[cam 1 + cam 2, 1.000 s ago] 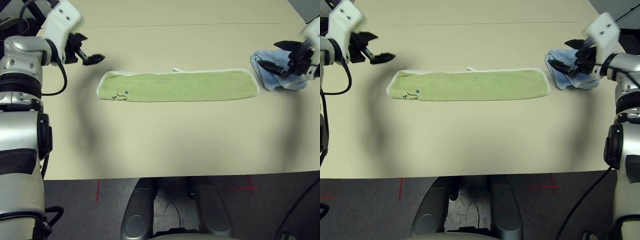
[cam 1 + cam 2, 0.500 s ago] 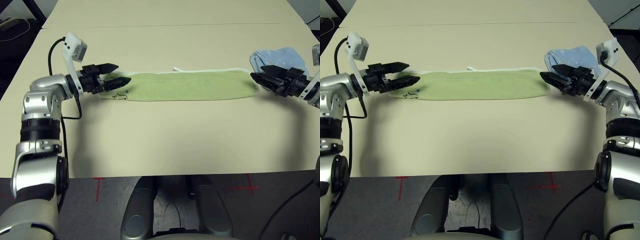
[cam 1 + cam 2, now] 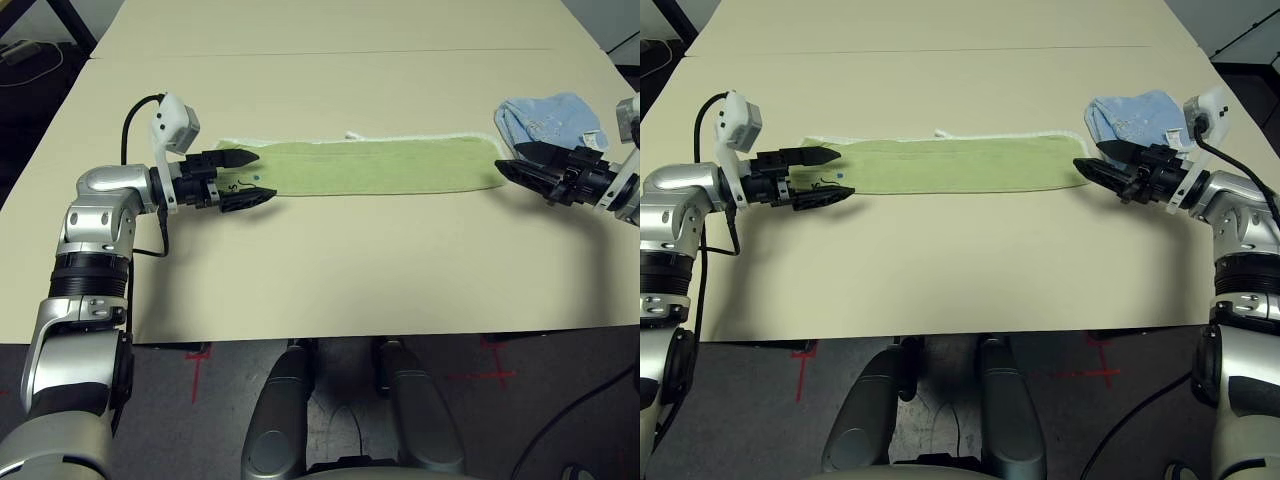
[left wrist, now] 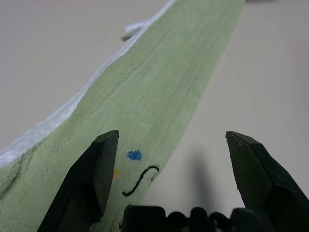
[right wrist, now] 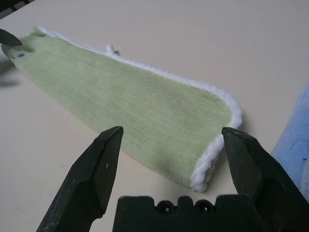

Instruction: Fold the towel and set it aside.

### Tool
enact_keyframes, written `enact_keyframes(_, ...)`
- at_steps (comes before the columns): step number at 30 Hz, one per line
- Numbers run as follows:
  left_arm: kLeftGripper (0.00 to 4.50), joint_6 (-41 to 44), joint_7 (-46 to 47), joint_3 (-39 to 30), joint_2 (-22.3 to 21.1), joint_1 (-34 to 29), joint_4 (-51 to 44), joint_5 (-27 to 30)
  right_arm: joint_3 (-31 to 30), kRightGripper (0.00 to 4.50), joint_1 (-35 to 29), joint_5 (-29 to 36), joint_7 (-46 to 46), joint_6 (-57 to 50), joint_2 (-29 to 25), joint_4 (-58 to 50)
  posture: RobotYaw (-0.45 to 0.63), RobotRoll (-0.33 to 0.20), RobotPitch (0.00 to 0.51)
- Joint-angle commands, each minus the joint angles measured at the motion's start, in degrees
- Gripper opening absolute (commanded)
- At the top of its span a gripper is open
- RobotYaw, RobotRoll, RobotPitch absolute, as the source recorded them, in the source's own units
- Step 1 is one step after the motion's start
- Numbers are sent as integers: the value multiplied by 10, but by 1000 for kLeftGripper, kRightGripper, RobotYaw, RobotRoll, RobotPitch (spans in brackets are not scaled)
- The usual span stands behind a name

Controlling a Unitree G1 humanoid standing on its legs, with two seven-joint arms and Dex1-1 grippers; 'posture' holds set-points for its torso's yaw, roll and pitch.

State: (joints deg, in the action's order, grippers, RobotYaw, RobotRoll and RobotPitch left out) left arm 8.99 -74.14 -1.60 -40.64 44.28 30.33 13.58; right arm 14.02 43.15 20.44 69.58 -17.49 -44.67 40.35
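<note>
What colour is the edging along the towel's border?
White, a stitched trim around the light green towel; the right wrist view shows it best.

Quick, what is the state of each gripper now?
Left gripper: open, holding nothing, at the towel's marked end.
Right gripper: open, holding nothing, at the towel's other end.

left end effector point(image 3: 248, 178) hides the towel's point(image 3: 370, 168) left end.

A big, smooth, cream table point(image 3: 330, 270) takes up most of the room. Below its near edge lies a dark grey floor point(image 3: 180, 400) with red tape marks point(image 3: 196, 358).
</note>
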Motion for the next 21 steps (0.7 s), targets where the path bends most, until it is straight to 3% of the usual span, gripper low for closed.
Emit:
enact_keyframes(1,4500,-16,-1,5,-9,-19,3,-10,-6,4456,-4,-1,-14,-24,0,-4,64,0,252)
enact_keyframes(9,4500,-86,-12,15,-16,-13,45,-29,17,4456,-6,28,-37,-120,-4,-8,59,0,252)
enact_keyframes(15,4500,-162,-2,19,0,16,86,-46,38,4456,-61,53,-50,-154,-9,-64,47,0,251)
enact_keyframes(21,4500,-139,-29,23,-1,51,102,-37,43,4456,-98,64,-52,-167,-21,-102,34,0,251)
